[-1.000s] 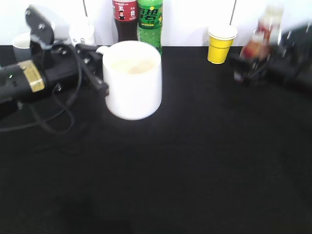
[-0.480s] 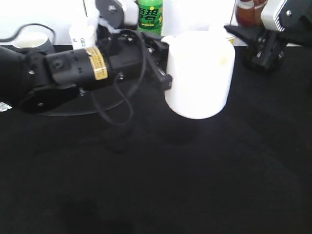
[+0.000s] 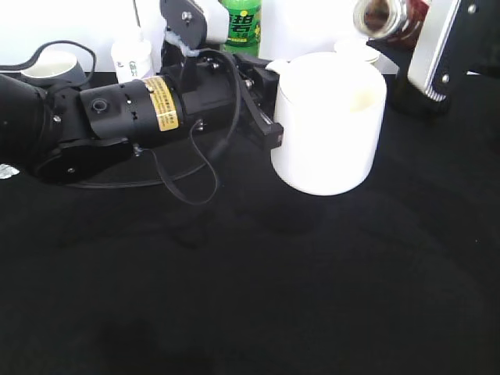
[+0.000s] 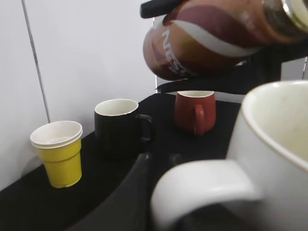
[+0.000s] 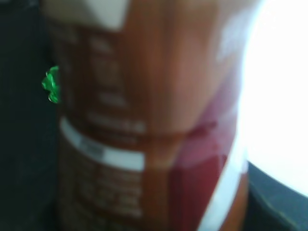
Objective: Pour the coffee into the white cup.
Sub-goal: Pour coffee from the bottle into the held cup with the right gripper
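Note:
The white cup [image 3: 328,129] is large and plain, and looks raised off the black table. My left gripper [image 3: 269,105] is shut on its loop handle [image 4: 202,185]; one dark finger [image 4: 137,192] shows beside the handle in the left wrist view. The coffee [image 3: 387,16] is a brown bottle, tilted with its open mouth above the cup's far right rim. It also shows in the left wrist view [image 4: 216,33] above the cup [image 4: 276,144]. My right gripper [image 3: 430,47] is shut on the bottle, whose blurred label [image 5: 144,120] fills the right wrist view. No liquid stream is visible.
A green soda bottle [image 3: 241,23], a small white container [image 3: 131,56] and a grey mug [image 3: 51,69] stand along the back wall. The left wrist view shows a yellow paper cup [image 4: 57,154], a black mug [image 4: 118,125] and a red mug [image 4: 195,110].
My left arm carried the white cup to the right and closer to the camera. My right arm raised the coffee bottle and tilted its mouth over the cup.

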